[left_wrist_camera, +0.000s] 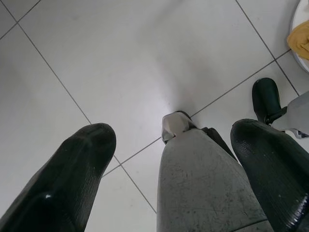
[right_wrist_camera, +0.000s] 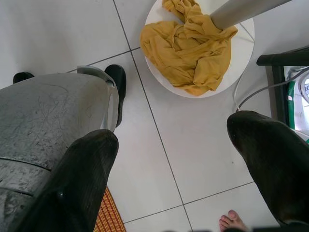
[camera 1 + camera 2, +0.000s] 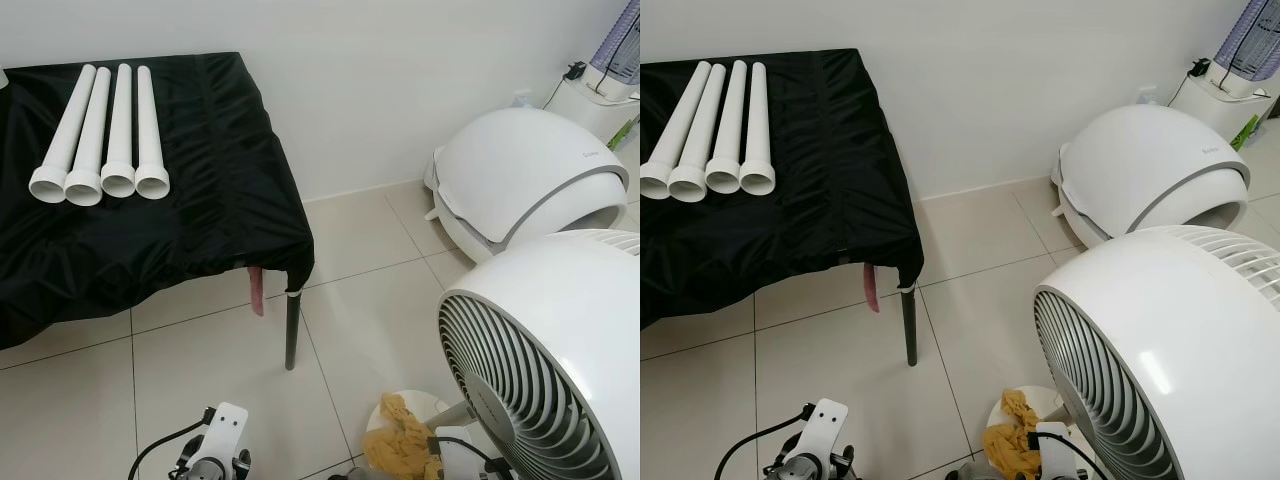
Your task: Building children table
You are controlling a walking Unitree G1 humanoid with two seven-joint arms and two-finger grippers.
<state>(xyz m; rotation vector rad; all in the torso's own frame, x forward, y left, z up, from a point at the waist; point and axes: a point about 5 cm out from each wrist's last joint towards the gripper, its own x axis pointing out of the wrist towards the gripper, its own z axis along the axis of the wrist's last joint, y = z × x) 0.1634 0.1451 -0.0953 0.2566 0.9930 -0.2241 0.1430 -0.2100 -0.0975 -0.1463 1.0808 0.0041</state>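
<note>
**A:** So where's the table stuff? All I spot is four white tubes [image 3: 100,135], smooth plastic with flared collars at the near ends. They lie side by side, touching, near the back left of a table [image 3: 200,230] draped in shiny black cloth that hangs wrinkled over the edges. One thin black leg [image 3: 292,330] pokes out under the front right corner, with something pinkish [image 3: 257,290] dangling beside it.

**B:** Yep, and both arms hang low, well apart from the tubes. The left gripper [image 1: 169,159] has its ribbed black fingers spread wide over bare tile, with the robot's grey leg and black foot [image 1: 266,99] between them. The right gripper [image 2: 193,159] is spread too, nothing pinched.

**A:** What's cluttering the floor?

**B:** A big round white fan [image 3: 550,360] with a slatted grille stands at the right, its pole rising from a round white base [image 2: 241,48] with a crumpled mustard-yellow cloth [image 2: 186,48] heaped on it. Behind it a white domed pod [image 3: 525,175] stands against the wall. Someone's bare toes [image 2: 232,221] peek in near the right gripper.

**A:** Room?

**B:** Glossy pale tiles, grey grout, plain white wall.
</note>
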